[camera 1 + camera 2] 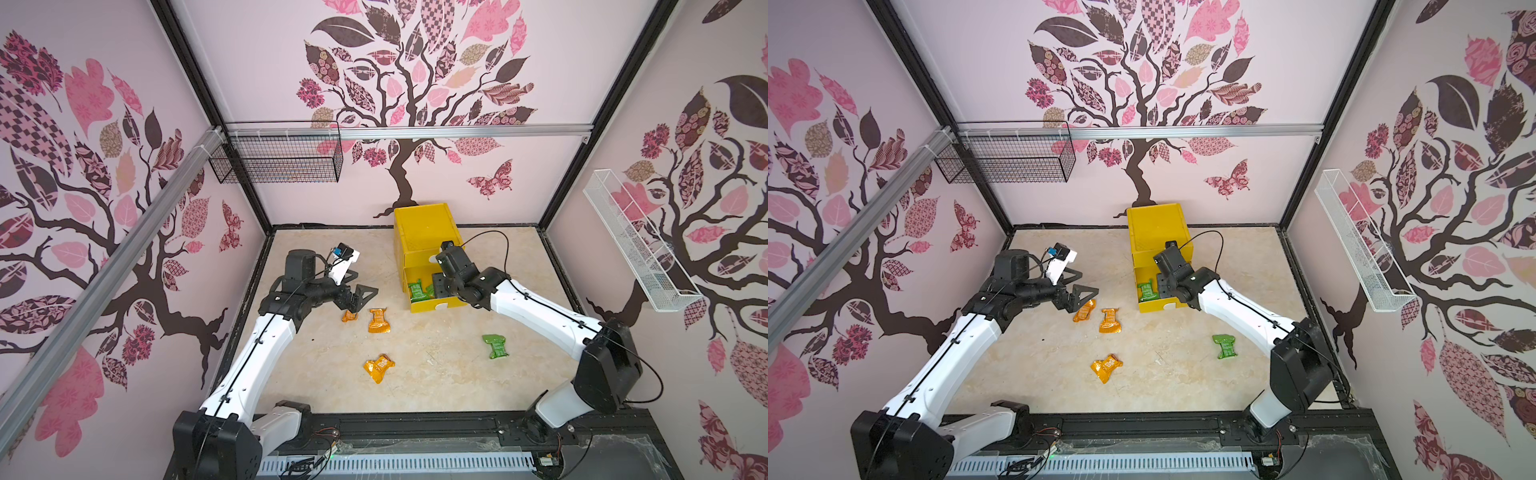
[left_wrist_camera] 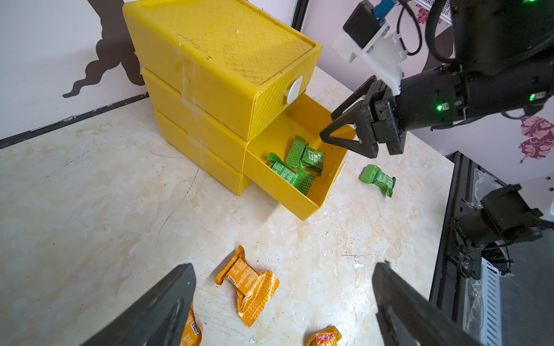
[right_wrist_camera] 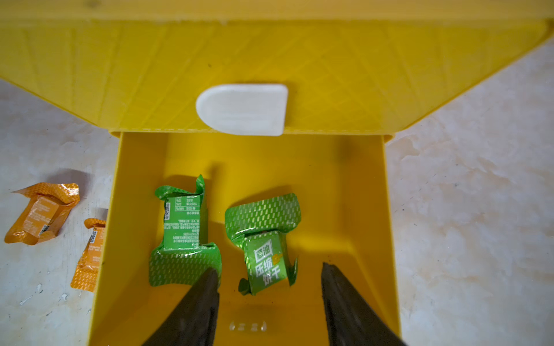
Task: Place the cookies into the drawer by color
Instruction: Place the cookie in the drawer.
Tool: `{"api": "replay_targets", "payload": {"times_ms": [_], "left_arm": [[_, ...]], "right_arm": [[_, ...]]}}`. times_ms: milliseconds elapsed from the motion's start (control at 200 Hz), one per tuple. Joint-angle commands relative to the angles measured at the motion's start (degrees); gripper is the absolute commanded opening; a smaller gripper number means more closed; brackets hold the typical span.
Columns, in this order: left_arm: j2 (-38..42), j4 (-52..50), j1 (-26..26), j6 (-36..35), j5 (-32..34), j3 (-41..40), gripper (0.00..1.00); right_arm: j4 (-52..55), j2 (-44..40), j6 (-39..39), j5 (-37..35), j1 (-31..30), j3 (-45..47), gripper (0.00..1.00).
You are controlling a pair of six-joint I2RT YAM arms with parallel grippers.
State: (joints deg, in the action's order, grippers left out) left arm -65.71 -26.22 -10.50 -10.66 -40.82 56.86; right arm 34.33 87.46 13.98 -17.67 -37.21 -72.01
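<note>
Around the marble tabletop [image 1: 436, 374], a black wire basket [image 1: 276, 160] hangs at eleven o'clock — a white wire basket [image 1: 636, 245] at two o'clock.

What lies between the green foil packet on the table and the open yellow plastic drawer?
Only bare marble tabletop separates packet and drawer, clearest in the left wrist view.

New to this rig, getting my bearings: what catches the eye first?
The bright yellow drawer chest at the back of the table stands out, one drawer pulled out with two green cookies inside and the open right gripper above them. Three orange cookies lie near the open left gripper, and one green cookie lies alone nearer the right arm.
</note>
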Motion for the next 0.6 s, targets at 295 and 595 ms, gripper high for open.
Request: {"api": "replay_targets", "payload": {"times_ms": [295,595], "left_arm": [[0.7,0.5,0.0,-0.2,-0.9,0.0,0.97],[0.6,1.0,0.1,-0.3,-0.5,-0.5,0.97]], "right_arm": [[4.5,-13.7,-0.3,-5.5,0.7,6.3,0.77],[8.9,-21.8,0.4,-7.3,1.2,12.1,0.99]]}}
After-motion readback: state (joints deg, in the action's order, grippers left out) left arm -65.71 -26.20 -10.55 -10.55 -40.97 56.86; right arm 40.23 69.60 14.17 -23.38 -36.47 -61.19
